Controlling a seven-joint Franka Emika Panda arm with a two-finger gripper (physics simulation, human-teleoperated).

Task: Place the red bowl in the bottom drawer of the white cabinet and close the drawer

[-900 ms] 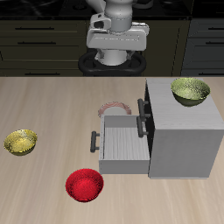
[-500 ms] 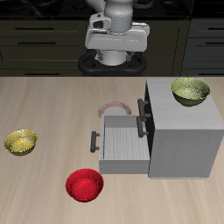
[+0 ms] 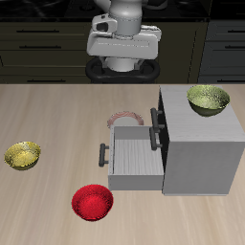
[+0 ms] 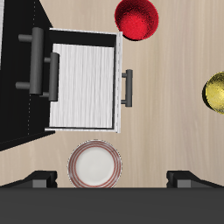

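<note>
Red and glossy, the red bowl [image 3: 93, 202] sits on the table near the front edge, free of everything, just forward of the pulled-out bottom drawer [image 3: 132, 158]. It is small, round and speckled with a fine sheen, and it looks clearly narrower than the drawer's inside, but you will want to lower it in level and centred.

That drawer stands open with its ribbed grey floor bare, its dark bar handle [image 3: 103, 157] facing away from the white cabinet [image 3: 199, 142]; it appears ready to receive the bowl, which leaves you only the pick, the drop and the push. Above it, the upper drawer is shut.

A yellow-green bowl [image 3: 23, 154] rests well apart on the table, and a second one [image 3: 209, 100] sits on the cabinet's top; neither blocks your path. Behind the drawer lies a plate [image 4: 94, 165], pale with a reddish rim.

Farthest back, your gripper [image 4: 112, 180] hangs high near the robot's base, holding nothing. Only the finger tips [image 4: 42, 180] show in the wrist view, set wide, so it seems released, though the view is too thin to be sure.
</note>
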